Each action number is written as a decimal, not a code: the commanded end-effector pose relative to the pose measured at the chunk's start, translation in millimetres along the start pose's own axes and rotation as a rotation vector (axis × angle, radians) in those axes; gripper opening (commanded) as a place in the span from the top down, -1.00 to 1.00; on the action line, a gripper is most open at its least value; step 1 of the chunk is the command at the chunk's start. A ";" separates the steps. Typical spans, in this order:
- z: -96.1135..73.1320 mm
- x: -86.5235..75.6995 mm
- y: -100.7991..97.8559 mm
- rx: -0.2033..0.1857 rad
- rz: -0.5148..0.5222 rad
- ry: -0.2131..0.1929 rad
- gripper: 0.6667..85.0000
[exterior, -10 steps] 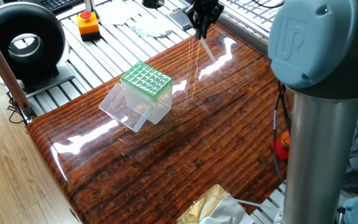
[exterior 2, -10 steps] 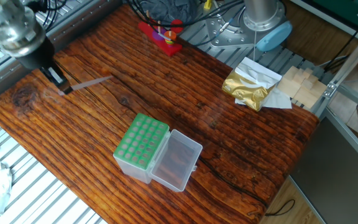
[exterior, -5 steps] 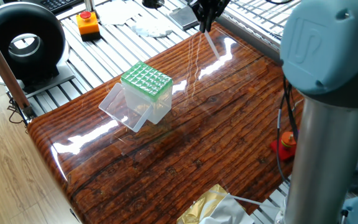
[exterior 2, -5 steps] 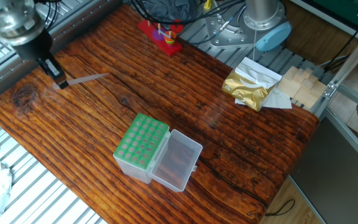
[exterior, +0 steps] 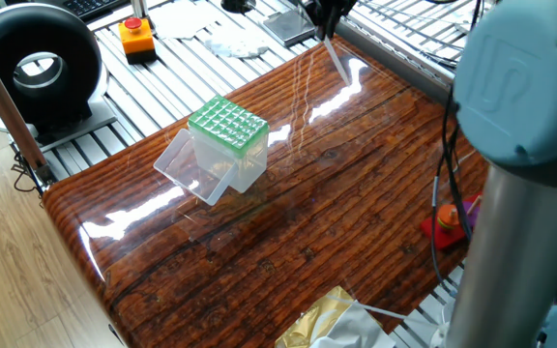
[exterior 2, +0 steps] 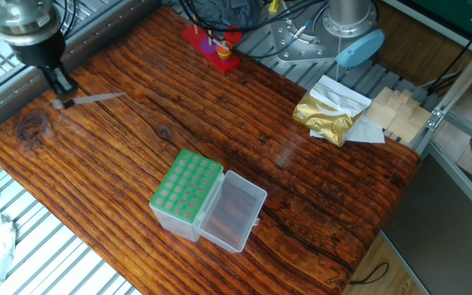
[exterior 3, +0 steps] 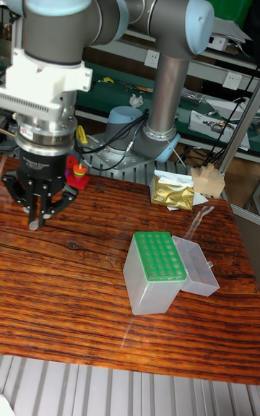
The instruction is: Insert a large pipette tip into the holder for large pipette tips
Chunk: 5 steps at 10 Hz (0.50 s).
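Pipette tip (exterior 2: 97, 99) gripped in claw (exterior 2: 62, 92) above glossy wood table (exterior 2: 301, 213), holder (exterior 2: 188, 195) well apart.

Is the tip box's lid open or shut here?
Open. The clear lid is swung back and hangs from the upper edge of the tip box, leaving its green grid uncovered.

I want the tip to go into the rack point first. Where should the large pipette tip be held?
At its wide end, from above, as the gripper has it: the large pipette tip sticks out sideways, narrow point free.
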<state>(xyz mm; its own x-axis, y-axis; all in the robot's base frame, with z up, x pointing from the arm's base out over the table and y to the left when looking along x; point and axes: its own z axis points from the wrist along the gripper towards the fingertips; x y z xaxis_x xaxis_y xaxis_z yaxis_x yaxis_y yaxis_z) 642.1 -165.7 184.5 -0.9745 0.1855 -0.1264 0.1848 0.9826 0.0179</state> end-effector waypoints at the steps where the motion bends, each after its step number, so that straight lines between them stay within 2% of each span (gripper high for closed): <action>1: -18.1 -46.7 6.9 -0.059 -0.003 -0.222 0.99; 2: -13.5 -47.7 1.8 -0.028 -0.038 -0.209 0.99; 3: -10.0 -56.1 12.0 -0.023 -0.078 -0.242 0.99; 4: -9.5 -72.9 34.8 -0.017 -0.131 -0.356 0.99; 5: -2.5 -60.5 44.9 -0.012 -0.156 -0.338 0.99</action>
<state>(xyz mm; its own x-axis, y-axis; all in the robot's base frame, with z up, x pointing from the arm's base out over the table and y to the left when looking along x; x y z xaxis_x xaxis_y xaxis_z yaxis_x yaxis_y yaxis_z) 694.0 -157.0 195.3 -0.9295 0.0970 -0.3558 0.1007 0.9949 0.0083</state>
